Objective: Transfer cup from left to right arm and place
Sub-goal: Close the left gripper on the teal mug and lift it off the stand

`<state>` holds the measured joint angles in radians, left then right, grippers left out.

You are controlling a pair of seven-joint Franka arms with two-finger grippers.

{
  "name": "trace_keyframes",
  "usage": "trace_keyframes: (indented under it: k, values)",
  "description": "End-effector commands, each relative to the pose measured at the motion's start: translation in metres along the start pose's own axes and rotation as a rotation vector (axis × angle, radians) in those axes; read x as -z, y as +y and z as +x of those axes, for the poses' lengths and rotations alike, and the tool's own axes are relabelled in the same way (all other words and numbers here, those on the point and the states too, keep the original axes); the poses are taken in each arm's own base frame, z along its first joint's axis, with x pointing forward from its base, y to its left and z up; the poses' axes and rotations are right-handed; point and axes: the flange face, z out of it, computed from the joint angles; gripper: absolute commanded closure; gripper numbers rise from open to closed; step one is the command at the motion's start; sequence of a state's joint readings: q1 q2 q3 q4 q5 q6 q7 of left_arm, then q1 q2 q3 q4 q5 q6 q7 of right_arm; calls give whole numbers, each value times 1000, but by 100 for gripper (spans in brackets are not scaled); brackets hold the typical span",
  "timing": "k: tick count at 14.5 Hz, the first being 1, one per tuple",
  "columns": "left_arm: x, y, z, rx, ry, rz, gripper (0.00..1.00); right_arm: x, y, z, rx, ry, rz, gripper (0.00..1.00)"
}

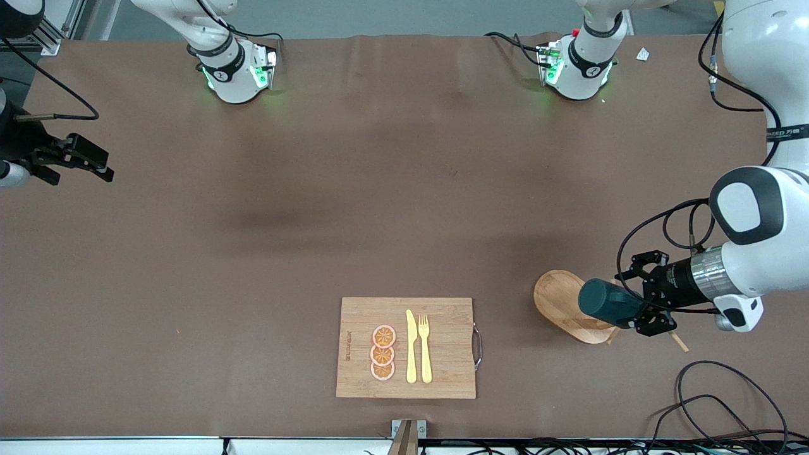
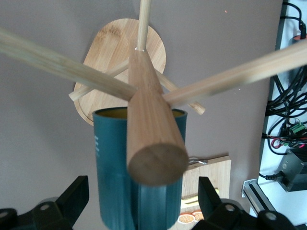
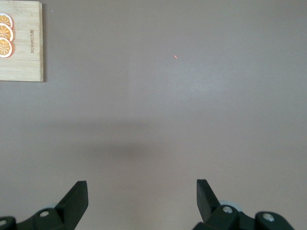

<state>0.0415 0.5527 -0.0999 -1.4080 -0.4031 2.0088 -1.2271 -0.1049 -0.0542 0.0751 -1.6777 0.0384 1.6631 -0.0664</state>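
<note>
The dark teal cup [image 1: 610, 303] is at the wooden peg rack [image 1: 559, 302], over its oval base, near the left arm's end of the table. In the left wrist view the cup [image 2: 115, 172] shows its yellow inside, partly hidden by the rack's thick post [image 2: 148, 129]. My left gripper [image 1: 639, 296] is open, one finger on each side of the cup [image 2: 142, 191], with gaps showing. How the cup hangs is hidden. My right gripper [image 1: 95, 165] waits open and empty over bare table [image 3: 141, 191] at the right arm's end.
A wooden cutting board [image 1: 442, 316] near the front edge carries three orange slices [image 1: 383, 352], a yellow knife [image 1: 411, 346] and a fork [image 1: 425, 347]. The rack's thin pegs [image 2: 230, 76] stick out round the left gripper. Cables [image 1: 727, 404] lie near the front corner.
</note>
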Motion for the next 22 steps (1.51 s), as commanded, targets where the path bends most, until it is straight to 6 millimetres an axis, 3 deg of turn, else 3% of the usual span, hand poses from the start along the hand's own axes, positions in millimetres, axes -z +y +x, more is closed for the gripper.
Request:
trace_keyframes:
  k: [1,3,6,10,13,16,20,22]
  values:
    - [-7,6,0,18,-12,-11,0,6,-2,-6,-8,6,-13,0]
    - [-14,5,3,24,-14,-2,3,6,-2,-7,-5,2,-12,0]
    - [-21,4,6,29,-17,7,17,6,-4,-6,-5,5,-13,0]
    - [-21,5,4,18,-5,10,43,11,-5,-6,-3,16,-13,0]
    - [-7,7,-16,-13,-1,1,46,11,-5,-6,-3,10,-13,0]
    - [-1,10,-75,-149,98,24,47,11,-5,-6,-3,10,-13,0]
    - [-56,-1,-200,-377,283,128,47,11,-5,-6,-3,10,-13,0]
    - [-86,-9,-252,-463,350,143,47,11,-5,-6,-3,10,-13,0]
